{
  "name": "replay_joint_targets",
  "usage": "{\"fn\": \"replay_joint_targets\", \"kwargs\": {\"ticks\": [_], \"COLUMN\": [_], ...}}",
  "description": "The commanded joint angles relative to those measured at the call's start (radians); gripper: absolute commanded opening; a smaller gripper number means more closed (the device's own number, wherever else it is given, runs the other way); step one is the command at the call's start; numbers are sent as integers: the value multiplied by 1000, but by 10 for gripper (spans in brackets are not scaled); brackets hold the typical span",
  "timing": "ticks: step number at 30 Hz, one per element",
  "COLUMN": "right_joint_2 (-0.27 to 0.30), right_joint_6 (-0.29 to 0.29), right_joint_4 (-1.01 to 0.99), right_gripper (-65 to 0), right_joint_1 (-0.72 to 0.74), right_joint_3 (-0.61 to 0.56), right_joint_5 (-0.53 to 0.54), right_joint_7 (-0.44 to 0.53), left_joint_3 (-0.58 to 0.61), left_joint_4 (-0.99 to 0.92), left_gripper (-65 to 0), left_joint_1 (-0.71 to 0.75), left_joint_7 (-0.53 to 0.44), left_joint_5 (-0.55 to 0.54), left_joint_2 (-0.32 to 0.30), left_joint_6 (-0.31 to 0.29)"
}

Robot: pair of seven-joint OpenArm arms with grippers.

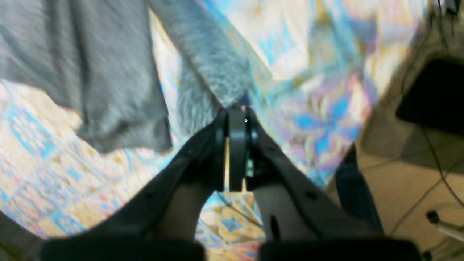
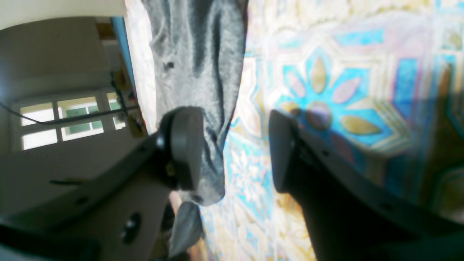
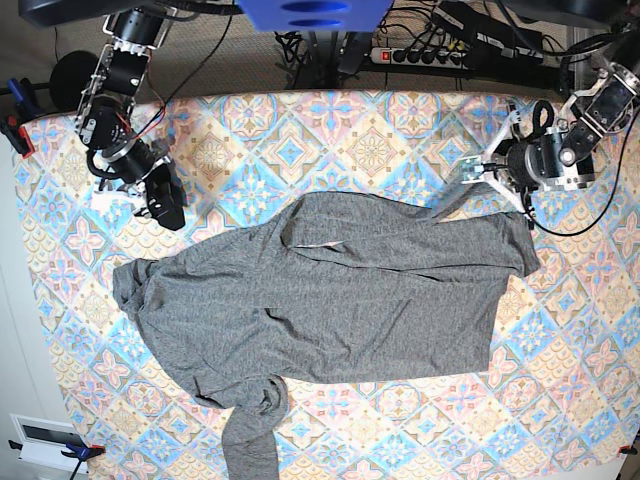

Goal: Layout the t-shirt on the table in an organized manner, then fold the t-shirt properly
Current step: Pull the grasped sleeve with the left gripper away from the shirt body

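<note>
The dark-grey t-shirt (image 3: 380, 300) lies spread across the middle of the table (image 3: 370, 130), with one sleeve bunched at the front (image 3: 255, 430). My left gripper (image 3: 474, 174) is at the shirt's far right, shut on a sleeve that stretches up from the shirt to its tips. In the left wrist view the gripper (image 1: 237, 112) pinches that grey strip of the t-shirt (image 1: 214, 72) above the table (image 1: 308, 54). My right gripper (image 3: 165, 205) stands open over the cloth-covered table, behind the shirt's left end. In the right wrist view the gripper (image 2: 232, 119) has wide jaws, and the t-shirt (image 2: 195, 54) shows beside the left finger (image 2: 185, 145).
A power strip and cables (image 3: 440, 50) run along the table's back edge. A white box (image 3: 45, 435) sits at the front left corner. Off the table's right side are floor, cables and a black object (image 1: 435, 94). A window (image 2: 61, 123) shows beyond the table's edge.
</note>
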Motion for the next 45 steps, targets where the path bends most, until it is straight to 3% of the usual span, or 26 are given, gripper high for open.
{"fn": "replay_joint_targets", "kwargs": {"ticks": [1,5,10,17,26,33,36,45], "right_joint_2": [11,11,11,11,11,11,11,11], "right_joint_6": [11,11,11,11,11,11,11,11], "right_joint_4": [17,17,17,17,16,16,16,16], "right_gripper": [-370,-370,-370,-370,-370,-370,-370,-369], "right_joint_1": [10,8,11,16,17,17,17,86], "right_joint_3": [0,-2,-25,-43,-43,-43,-43,-45], "right_joint_5": [21,21,21,21,19,19,19,-21], "right_joint_7": [-1,-1,-1,-1,1,2,5,7], "left_joint_3": [-10,-13,-39,-171,-165,-99,-113,-120], "left_joint_4": [8,-34,-114,-155,-117,-124,-124,-152], "left_gripper": [-650,-650,-650,-650,-650,-650,-650,-650], "left_joint_1": [-14,-9,3,201,345,404,402,404], "left_joint_7": [-13,-13,-13,-19,-22,-64,-61,-62], "left_joint_5": [7,21,59,124,240,251,317,493], "left_joint_2": [-25,-63,-68,-68,-38,-95,-88,12], "left_joint_6": [4,4,4,4,4,4,4,4]}}
